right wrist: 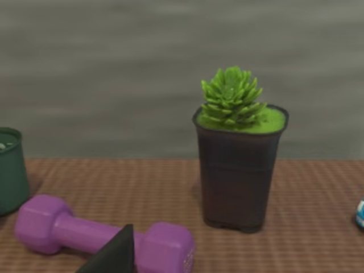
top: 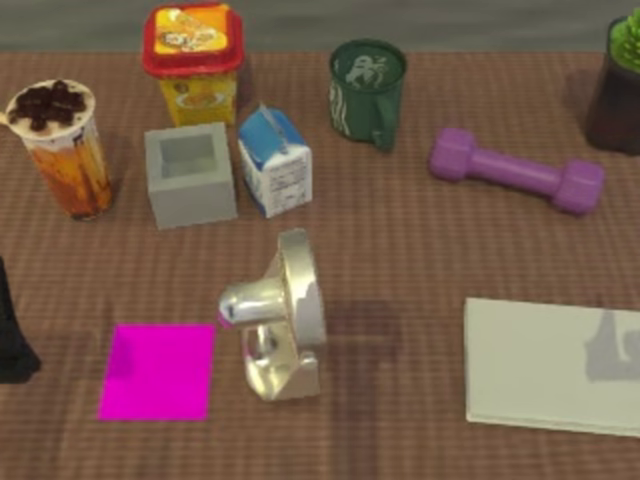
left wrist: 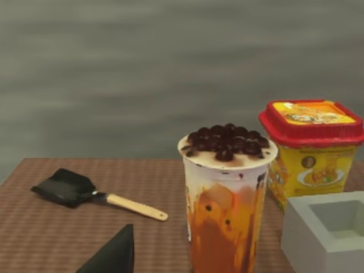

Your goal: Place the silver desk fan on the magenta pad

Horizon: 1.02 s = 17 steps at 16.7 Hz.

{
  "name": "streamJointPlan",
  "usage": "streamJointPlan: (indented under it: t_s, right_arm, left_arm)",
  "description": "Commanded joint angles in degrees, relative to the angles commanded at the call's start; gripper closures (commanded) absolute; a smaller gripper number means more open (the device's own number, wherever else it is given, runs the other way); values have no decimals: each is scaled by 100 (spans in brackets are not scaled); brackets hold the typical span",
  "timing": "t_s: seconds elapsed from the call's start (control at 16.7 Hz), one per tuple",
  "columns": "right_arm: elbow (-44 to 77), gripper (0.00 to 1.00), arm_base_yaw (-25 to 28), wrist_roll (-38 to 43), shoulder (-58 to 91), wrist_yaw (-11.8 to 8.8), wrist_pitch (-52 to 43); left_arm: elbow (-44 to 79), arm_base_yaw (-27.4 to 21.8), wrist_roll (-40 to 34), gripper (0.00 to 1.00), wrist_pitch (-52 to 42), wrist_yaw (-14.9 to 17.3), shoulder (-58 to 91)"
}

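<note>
The silver desk fan (top: pixel 283 318) is in the middle of the table in the top view, with its round head toward the right and its motor housing toward the left. The magenta pad (top: pixel 160 371) lies flat just left of it, and nothing rests on it. My left gripper (top: pixel 12 340) is parked at the table's left edge, well left of the pad; only a dark tip (left wrist: pixel 114 253) of it shows in the left wrist view. My right gripper (right wrist: pixel 116 253) is out of the top view and shows only as a dark tip in front of the purple dumbbell (right wrist: pixel 102 236).
Along the back stand a bubble tea cup (top: pixel 62 148), a red-lidded yellow tub (top: pixel 194 60), a grey hollow cube (top: pixel 189 174), a milk carton (top: pixel 274 160), a green mug (top: pixel 367 92), the dumbbell (top: pixel 516 171) and a potted succulent (top: pixel 622 85). A cream-white rectangle (top: pixel 540 365) lies at the right.
</note>
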Motion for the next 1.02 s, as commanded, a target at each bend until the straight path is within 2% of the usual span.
streamJointPlan:
  t_s: [0.24, 0.48, 0.72, 1.02]
  right_arm:
    - [0, 0, 0, 0, 0, 0, 0]
    - [0, 0, 0, 0, 0, 0, 0]
    - [0, 0, 0, 0, 0, 0, 0]
    - [0, 0, 0, 0, 0, 0, 0]
  left_arm:
    - [169, -84, -83, 0, -170, 2, 175]
    - [1191, -518, -571, 0, -1140, -5, 1255]
    - [3014, -1181, -1386, 0, -2553, -16, 3210]
    - [5914, -2143, -2610, 0, -4452, -8, 6259]
